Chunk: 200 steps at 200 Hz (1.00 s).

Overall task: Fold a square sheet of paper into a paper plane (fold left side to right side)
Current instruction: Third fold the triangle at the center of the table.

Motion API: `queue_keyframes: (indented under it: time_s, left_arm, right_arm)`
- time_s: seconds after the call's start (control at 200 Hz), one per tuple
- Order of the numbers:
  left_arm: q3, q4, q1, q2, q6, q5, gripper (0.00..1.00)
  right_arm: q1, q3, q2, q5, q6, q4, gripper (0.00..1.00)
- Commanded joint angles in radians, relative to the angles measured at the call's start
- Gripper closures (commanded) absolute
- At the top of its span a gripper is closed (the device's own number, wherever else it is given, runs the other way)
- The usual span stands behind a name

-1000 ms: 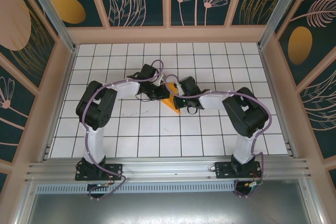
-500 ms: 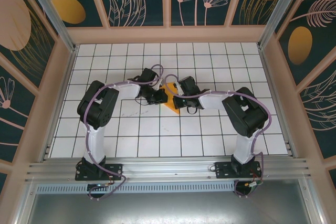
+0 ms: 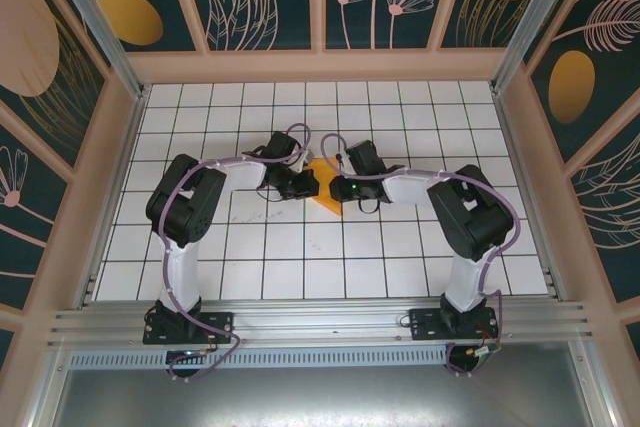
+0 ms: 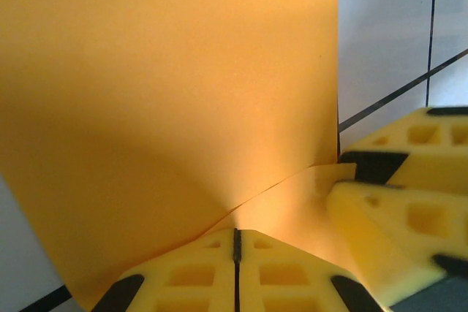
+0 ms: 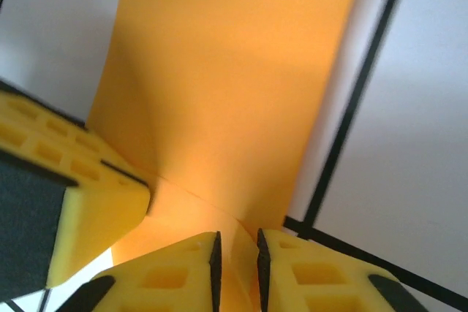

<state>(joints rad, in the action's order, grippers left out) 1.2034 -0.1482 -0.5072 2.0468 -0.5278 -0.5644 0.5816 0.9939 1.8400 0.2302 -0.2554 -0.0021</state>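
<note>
The square sheet of paper (image 3: pixel 328 199) is orange-yellow and folded to a pointed wedge at the middle of the tiled table. My left gripper (image 3: pixel 307 184) meets it from the left and my right gripper (image 3: pixel 340 185) from the right. In the left wrist view the paper (image 4: pixel 168 93) rises as a broad flap. The left gripper (image 4: pixel 235 233) is shut on its lower edge, with the right arm's yellow fingers (image 4: pixel 387 210) close by. In the right wrist view the right gripper (image 5: pixel 235 237) stands slightly open. An edge of the paper (image 5: pixel 227 71) runs loosely between its jaws.
The white grid table (image 3: pixel 300 247) is fenced by wooden walls (image 3: pixel 320 65) at the back and sides. Both arm bases (image 3: pixel 185 322) are bolted to the metal rail at the near edge. Both grippers crowd the same spot, a finger's width apart.
The right gripper's jaws have parted a little from shut, and its wrist has shifted slightly back. The paper's far part looks as before. The left gripper stays shut on the paper.
</note>
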Motion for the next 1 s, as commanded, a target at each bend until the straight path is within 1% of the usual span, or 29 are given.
queue_keyframes:
  time_s: [0.0, 0.065, 0.105, 0.22, 0.31, 0.415, 0.56, 0.686, 0.866, 0.996]
  left_arm:
    - [-0.048, -0.064, -0.006, 0.051, 0.018, 0.097, 0.91]
    - [-0.048, -0.061, -0.007, 0.053, 0.017, 0.100, 0.91]
    - [-0.048, -0.060, -0.007, 0.054, 0.017, 0.102, 0.91]
    - [-0.046, -0.062, -0.007, 0.051, 0.018, 0.104, 0.91]
    - [-0.044, -0.061, -0.007, 0.050, 0.020, 0.108, 0.92]
    - [-0.046, -0.059, -0.007, 0.048, 0.018, 0.108, 0.92]
    - [-0.044, -0.060, -0.007, 0.044, 0.020, 0.108, 0.92]
    - [-0.046, -0.060, -0.007, 0.044, 0.021, 0.110, 0.92]
    - [-0.042, -0.062, -0.007, 0.042, 0.022, 0.111, 0.93]
    - [-0.039, -0.065, -0.006, 0.042, 0.024, 0.112, 0.93]
  right_arm:
    - [-0.027, 0.036, -0.096, 0.037, -0.051, -0.052, 0.70]
    - [-0.028, 0.038, -0.120, 0.039, -0.065, -0.092, 0.69]
    - [-0.029, 0.037, -0.134, 0.061, -0.073, -0.110, 0.71]
    - [-0.015, 0.010, -0.151, 0.182, -0.144, -0.108, 0.86]
    - [0.018, 0.016, -0.118, 0.252, -0.198, -0.096, 0.93]
    - [0.041, 0.053, -0.051, 0.290, -0.246, -0.089, 0.94]
    - [0.049, 0.111, 0.024, 0.263, -0.263, -0.123, 0.94]
    - [0.046, 0.124, 0.040, 0.235, -0.265, -0.146, 0.95]
    - [0.049, 0.118, 0.051, 0.241, -0.249, -0.183, 0.95]
    - [0.045, 0.070, 0.012, 0.231, -0.260, -0.158, 0.96]
